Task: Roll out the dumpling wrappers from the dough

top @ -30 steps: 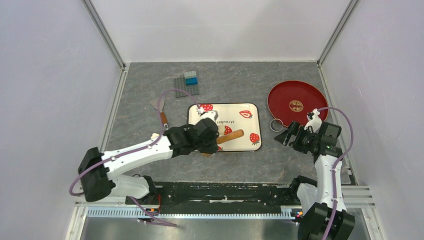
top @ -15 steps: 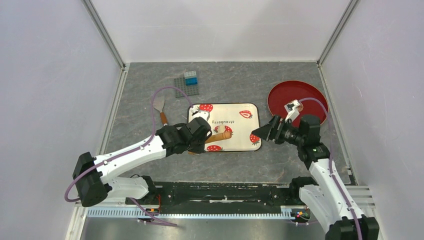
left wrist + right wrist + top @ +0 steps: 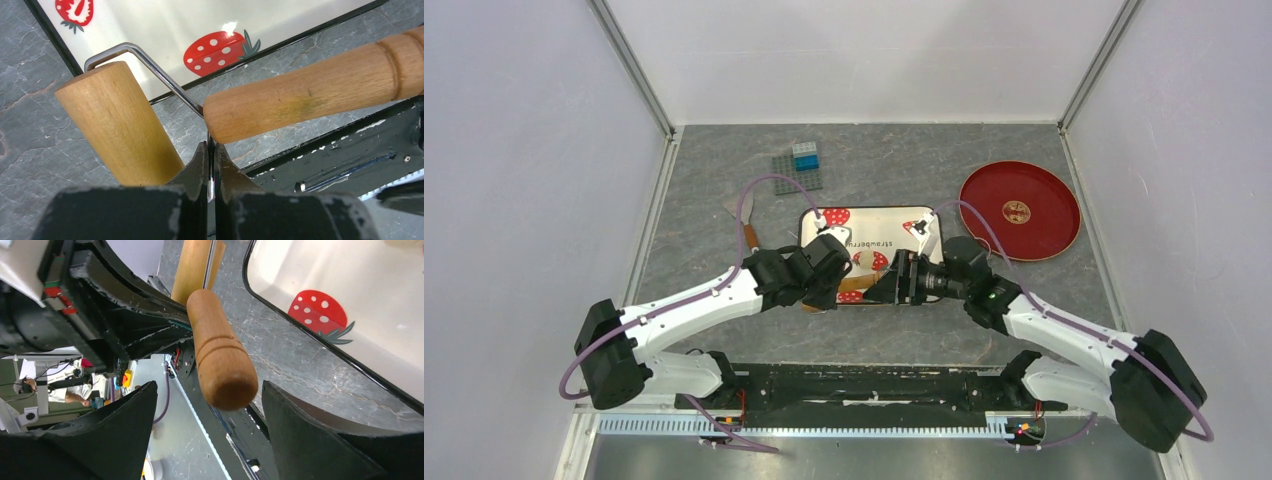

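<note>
A wooden roller with a bent wire frame hangs over the near edge of the strawberry tray (image 3: 936, 222). My left gripper (image 3: 211, 147) is shut on the wire, between the drum (image 3: 117, 125) and the handle (image 3: 310, 95). From above, the left gripper (image 3: 827, 275) sits at the tray's near left corner. My right gripper (image 3: 207, 390) is open, one finger on each side of the handle's (image 3: 220, 355) free end, with a gap on both sides. In the top view the right gripper (image 3: 886, 290) faces the left one. The dough is a pale lump on the tray, by the middle strawberry.
A red plate (image 3: 1020, 210) lies at the back right. A grey baseplate with blue bricks (image 3: 799, 165) stands at the back, and a spatula (image 3: 744, 222) lies left of the tray. The black arm-base rail (image 3: 874, 385) runs along the near edge.
The right arm has swung left from beside the red plate to the tray's near edge, and its jaws have narrowed a little around the handle's end. The left gripper has kept its hold on the roller.
</note>
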Controlling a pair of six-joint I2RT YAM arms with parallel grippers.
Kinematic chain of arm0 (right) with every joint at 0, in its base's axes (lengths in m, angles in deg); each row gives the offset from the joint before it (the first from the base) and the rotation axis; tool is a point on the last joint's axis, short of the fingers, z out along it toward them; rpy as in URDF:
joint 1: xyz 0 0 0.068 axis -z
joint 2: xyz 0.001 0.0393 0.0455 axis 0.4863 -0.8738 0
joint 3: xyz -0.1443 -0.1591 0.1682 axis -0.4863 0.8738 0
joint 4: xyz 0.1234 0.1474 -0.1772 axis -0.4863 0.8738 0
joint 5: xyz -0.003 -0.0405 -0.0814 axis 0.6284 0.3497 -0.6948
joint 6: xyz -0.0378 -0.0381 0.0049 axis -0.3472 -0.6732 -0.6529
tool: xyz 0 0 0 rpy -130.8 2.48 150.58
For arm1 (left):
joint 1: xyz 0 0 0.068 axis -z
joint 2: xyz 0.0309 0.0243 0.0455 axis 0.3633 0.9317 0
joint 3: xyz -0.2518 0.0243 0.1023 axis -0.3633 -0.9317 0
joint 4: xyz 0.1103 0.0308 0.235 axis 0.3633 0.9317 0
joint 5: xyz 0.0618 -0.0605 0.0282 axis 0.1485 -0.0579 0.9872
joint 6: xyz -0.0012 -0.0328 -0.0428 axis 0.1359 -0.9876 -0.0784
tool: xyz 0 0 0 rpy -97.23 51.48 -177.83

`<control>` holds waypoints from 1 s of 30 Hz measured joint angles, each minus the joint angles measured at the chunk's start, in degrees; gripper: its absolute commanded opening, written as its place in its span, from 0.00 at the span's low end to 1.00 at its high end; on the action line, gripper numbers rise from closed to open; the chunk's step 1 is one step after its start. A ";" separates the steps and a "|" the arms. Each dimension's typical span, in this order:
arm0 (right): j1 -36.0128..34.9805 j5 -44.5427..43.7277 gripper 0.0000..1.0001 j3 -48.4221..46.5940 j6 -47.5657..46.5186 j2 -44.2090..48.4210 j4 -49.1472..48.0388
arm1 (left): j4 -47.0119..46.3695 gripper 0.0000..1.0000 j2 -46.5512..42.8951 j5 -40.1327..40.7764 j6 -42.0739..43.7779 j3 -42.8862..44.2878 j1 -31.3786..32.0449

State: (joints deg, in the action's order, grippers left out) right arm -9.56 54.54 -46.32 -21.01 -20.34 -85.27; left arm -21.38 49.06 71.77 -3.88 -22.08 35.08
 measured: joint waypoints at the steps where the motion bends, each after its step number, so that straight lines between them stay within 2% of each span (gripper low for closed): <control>1: -1.42 -0.90 0.73 -0.22 0.57 -1.44 -0.72 | -0.02 0.02 0.00 -0.24 0.02 0.00 0.00; 11: -4.35 -5.20 0.68 -0.28 5.40 -5.31 -9.20 | -0.07 0.02 0.00 -1.33 0.09 -0.42 0.76; 16: -4.87 -5.16 0.61 -1.11 5.68 -8.39 -9.14 | -0.02 0.02 0.00 -1.31 0.11 -1.16 2.05; 25: -5.42 -3.50 0.43 -2.91 5.11 -10.73 -8.52 | 0.22 0.02 0.00 -0.74 0.28 -1.20 2.82; 30: -5.44 -2.49 0.43 -2.93 4.90 -11.02 -8.52 | 0.66 0.02 0.00 -0.70 0.85 -1.20 2.99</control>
State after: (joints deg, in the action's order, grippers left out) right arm -15.00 52.04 -49.24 -16.12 -31.35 -93.79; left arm -20.72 49.06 71.08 -3.03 -23.29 38.07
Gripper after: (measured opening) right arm 0.428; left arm 0.044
